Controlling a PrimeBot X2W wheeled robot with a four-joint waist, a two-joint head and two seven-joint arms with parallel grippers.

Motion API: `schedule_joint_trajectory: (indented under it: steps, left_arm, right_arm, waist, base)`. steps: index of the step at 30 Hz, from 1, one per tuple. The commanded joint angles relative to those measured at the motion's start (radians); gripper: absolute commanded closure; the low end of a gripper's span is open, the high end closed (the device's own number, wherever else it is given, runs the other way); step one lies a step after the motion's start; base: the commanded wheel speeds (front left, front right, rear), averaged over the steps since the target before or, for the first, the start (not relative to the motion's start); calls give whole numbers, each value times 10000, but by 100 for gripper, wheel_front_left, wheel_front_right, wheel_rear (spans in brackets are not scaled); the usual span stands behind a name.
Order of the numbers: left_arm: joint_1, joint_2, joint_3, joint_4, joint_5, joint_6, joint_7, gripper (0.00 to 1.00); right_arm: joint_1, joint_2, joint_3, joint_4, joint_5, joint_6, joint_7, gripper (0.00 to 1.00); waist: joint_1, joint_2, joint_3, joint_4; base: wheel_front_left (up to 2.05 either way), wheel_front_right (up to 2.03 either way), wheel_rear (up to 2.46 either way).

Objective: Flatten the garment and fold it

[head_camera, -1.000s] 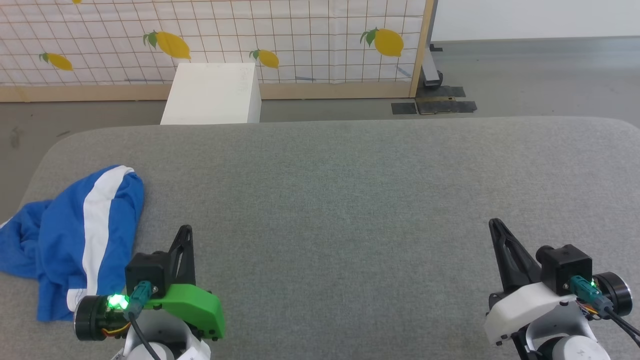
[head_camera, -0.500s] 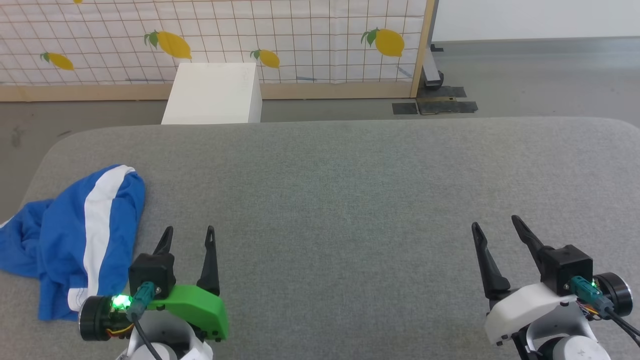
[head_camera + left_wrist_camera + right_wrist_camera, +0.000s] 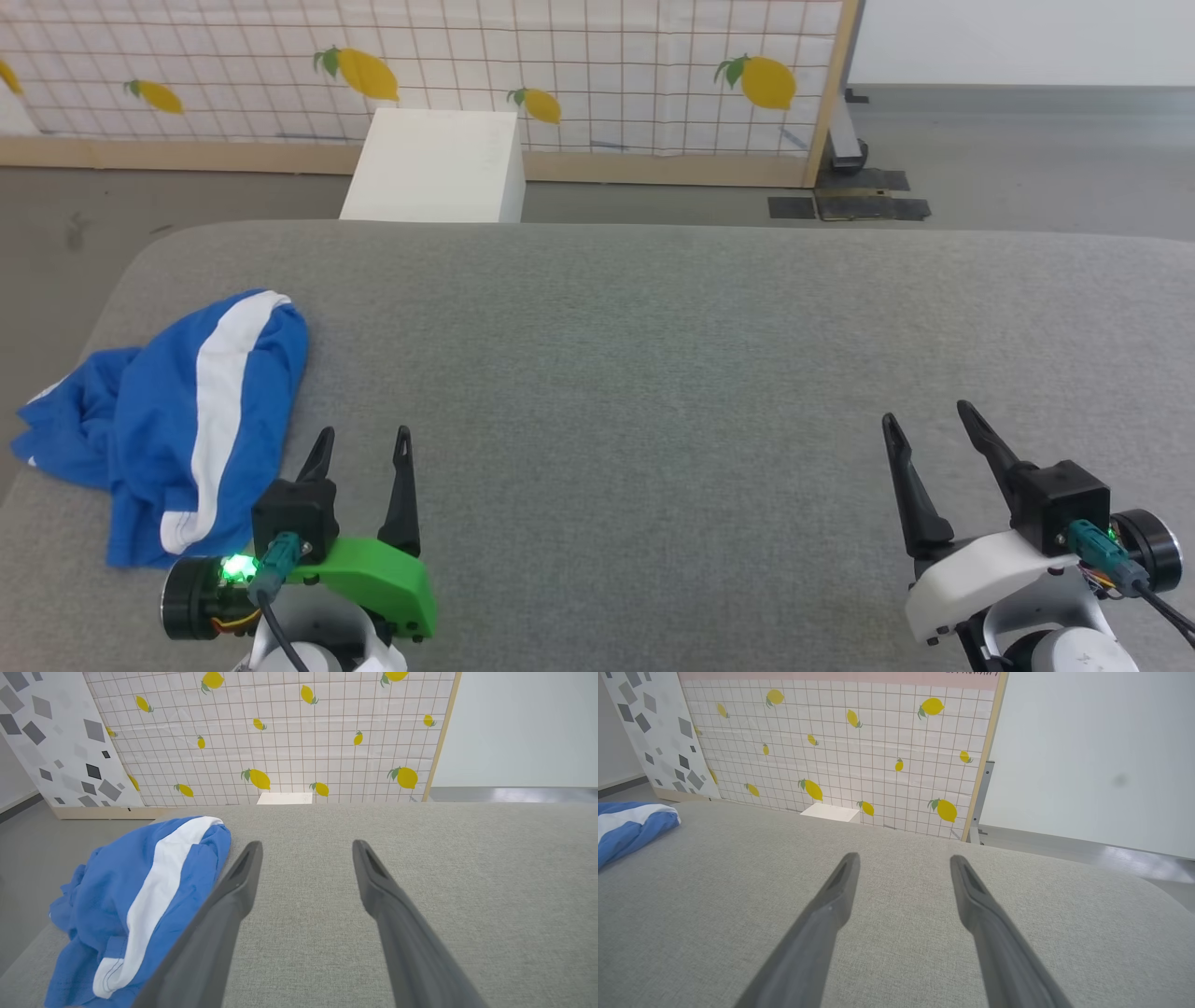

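Where the grey padded surface (image 3: 653, 355) rounds off at its left end, the garment (image 3: 140, 420) lies crumpled with its white stripe uppermost. Just to its right, the left gripper (image 3: 364, 432) is positioned with jaws spread wide and nothing between them; its outer finger stands close beside the cloth, contact not determinable. Well apart to the right, the right gripper (image 3: 924, 412) is likewise spread wide and empty over bare surface.

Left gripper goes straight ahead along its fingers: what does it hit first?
Probably the lemon-patterned wall beyond the grey cushion: the left gripper points over bare fabric, with the garment lying off to its left. Tilt is hard to judge.
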Motion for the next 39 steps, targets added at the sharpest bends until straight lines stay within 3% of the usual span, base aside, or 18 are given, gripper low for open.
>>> schedule_joint_trajectory:
  steps: [1,39]
  left_arm:
    - [-145,18,-34,66,-122,88,-127,0]
    - [-240,251,-399,588,-623,540,-906,0]
  right_arm:
    - [-21,6,-5,35,-11,-3,-115,0]
    - [-109,15,-54,412,184,-7,-868,0]
  waist:
    - [0,0,6,177]
    - [0,0,-75,2604]
  base:
    - [0,0,0]
    - [0,0,0]
